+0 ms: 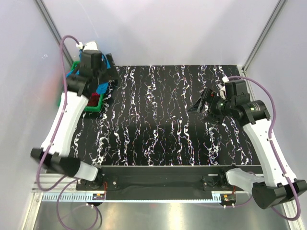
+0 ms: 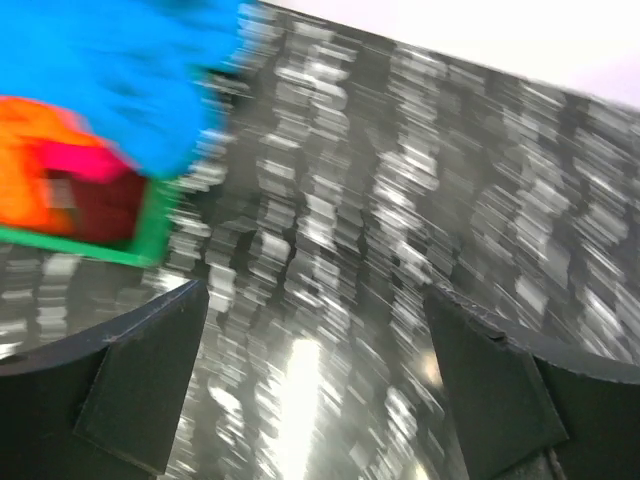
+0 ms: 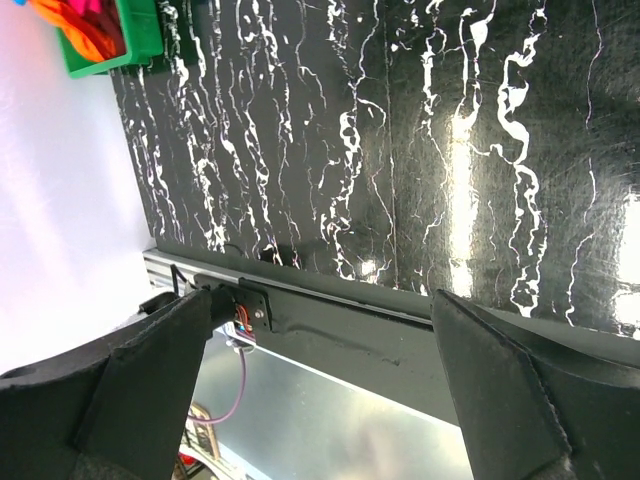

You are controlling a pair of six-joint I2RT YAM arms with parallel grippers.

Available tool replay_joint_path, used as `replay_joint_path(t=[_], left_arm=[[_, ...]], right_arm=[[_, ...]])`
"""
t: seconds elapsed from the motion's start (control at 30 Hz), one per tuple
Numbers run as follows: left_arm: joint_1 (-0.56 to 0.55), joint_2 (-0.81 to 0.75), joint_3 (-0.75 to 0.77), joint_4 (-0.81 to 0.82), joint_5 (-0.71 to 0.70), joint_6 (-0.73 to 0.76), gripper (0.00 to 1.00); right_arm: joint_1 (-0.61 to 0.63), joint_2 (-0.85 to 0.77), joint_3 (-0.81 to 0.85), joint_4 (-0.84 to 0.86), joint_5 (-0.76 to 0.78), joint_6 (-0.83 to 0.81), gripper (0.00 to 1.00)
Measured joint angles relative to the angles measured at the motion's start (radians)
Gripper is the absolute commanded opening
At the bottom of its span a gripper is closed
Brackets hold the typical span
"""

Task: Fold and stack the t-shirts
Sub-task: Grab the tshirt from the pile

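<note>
The t-shirts lie bunched in a green bin (image 1: 91, 108) at the table's back left. The turquoise one (image 2: 130, 80) is on top and spills over the rim, with orange (image 2: 30, 170), magenta (image 2: 88, 160) and red (image 2: 95, 205) cloth under it. In the top view the turquoise (image 1: 102, 88) and red (image 1: 94, 100) cloth show beside my left gripper (image 1: 103, 79). That gripper (image 2: 320, 330) hangs open just right of the bin, nothing between its fingers (image 2: 150, 380). My right gripper (image 1: 200, 101) is open and empty above the table's right half. Its wrist view shows the near edge.
The black marbled table (image 1: 158, 124) spreads between the arms. The green bin (image 3: 140, 35), with orange cloth (image 3: 80, 30) inside, sits far from the right gripper. White walls close in the left, back and right. A metal rail (image 3: 330, 330) runs along the near edge.
</note>
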Motion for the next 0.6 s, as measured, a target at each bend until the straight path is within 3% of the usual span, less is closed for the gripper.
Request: replay_joint_path(t=[0.03,0.23,0.43,0.6], left_arm=[[0.037,0.039,0.016,0.001,-0.030,0.010,0.86],[0.153,0.294,0.055,0.012,-0.142,0.036,0.81],[0.206,0.628,0.291,-0.013,-0.201,0.024,0.73],[0.245,0.728,0.336,-0.022,-0.215,0.012,0.69]], right_arm=[[0.000,-0.012,0.000,-0.003,0.000,-0.004,1.00],[0.000,-0.083,0.000,-0.035,0.004,-0.031,1.00],[0.000,-0.114,0.015,-0.075,0.054,-0.091,1.00],[0.000,-0.130,0.043,-0.101,0.092,-0.127,1.00]])
